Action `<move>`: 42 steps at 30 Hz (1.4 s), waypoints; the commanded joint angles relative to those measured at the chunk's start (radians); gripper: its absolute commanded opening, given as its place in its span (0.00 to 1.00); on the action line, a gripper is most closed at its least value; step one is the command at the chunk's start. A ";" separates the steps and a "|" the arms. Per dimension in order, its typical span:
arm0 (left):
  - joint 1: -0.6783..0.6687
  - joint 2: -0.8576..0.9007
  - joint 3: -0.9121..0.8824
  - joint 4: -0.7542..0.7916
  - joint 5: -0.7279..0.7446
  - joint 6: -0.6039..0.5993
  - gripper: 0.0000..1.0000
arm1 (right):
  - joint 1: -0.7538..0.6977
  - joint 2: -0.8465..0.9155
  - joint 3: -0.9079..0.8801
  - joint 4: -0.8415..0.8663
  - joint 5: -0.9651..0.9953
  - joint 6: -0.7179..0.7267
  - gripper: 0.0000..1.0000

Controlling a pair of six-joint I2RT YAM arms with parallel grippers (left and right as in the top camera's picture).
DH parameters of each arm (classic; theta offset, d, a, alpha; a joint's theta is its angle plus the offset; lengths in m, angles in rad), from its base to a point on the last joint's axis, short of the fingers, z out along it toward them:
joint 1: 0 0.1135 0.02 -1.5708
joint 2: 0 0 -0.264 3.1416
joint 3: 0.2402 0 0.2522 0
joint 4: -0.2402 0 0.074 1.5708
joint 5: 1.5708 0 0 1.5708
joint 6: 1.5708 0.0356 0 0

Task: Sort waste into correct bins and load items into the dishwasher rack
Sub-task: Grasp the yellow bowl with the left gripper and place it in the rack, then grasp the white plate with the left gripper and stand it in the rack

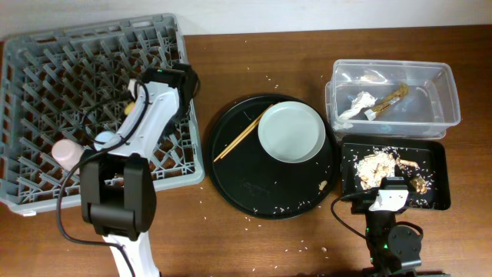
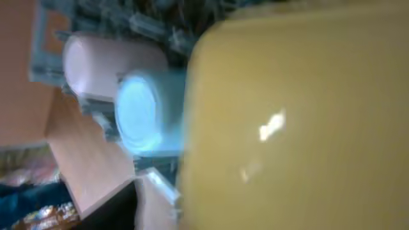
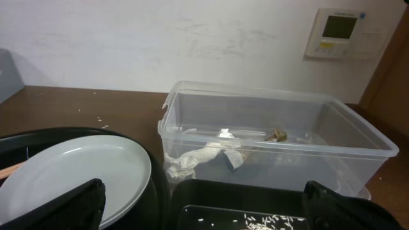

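Observation:
The grey dishwasher rack (image 1: 46, 69) fills the left of the table. A pink cup (image 1: 65, 151) and a blue cup (image 1: 104, 140) stand in it; both also show in the left wrist view, pink cup (image 2: 108, 64) and blue cup (image 2: 140, 115). My left gripper (image 1: 137, 94) is over the rack, letting go of the yellow bowl (image 2: 300, 121), which fills that blurred view. The grey plate (image 1: 290, 132) and chopsticks (image 1: 238, 137) lie on the round black tray (image 1: 246, 192). My right gripper (image 3: 208, 214) is open and empty by the black tray (image 1: 434, 173).
The clear tub (image 1: 446, 96) at the back right holds the napkin (image 1: 360, 104) and the brown wrapper (image 1: 392, 96). Food scraps (image 1: 377, 165) lie in the small black tray. Rice grains are scattered over the table and the trays. A wall stands behind the tub (image 3: 275, 102).

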 commanded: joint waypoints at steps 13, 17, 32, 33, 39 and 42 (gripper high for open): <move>-0.386 0.110 0.149 0.385 0.769 0.486 0.74 | -0.003 -0.006 -0.009 -0.002 -0.002 -0.003 0.98; -0.386 0.288 0.149 0.402 0.986 0.436 0.41 | -0.003 -0.006 -0.009 -0.002 -0.002 -0.003 0.98; 0.222 -0.070 0.439 -0.155 -0.085 0.238 0.00 | -0.003 -0.006 -0.009 -0.002 -0.002 -0.003 0.98; 0.232 -0.070 0.431 -0.096 -0.182 0.238 0.00 | -0.003 -0.006 -0.009 -0.002 -0.002 -0.003 0.98; 0.232 -0.070 0.368 0.043 -0.211 0.239 0.00 | -0.003 -0.006 -0.009 -0.002 -0.002 -0.003 0.98; 0.231 -0.070 0.185 0.220 -0.100 0.375 0.00 | -0.003 -0.006 -0.009 -0.002 -0.002 -0.003 0.98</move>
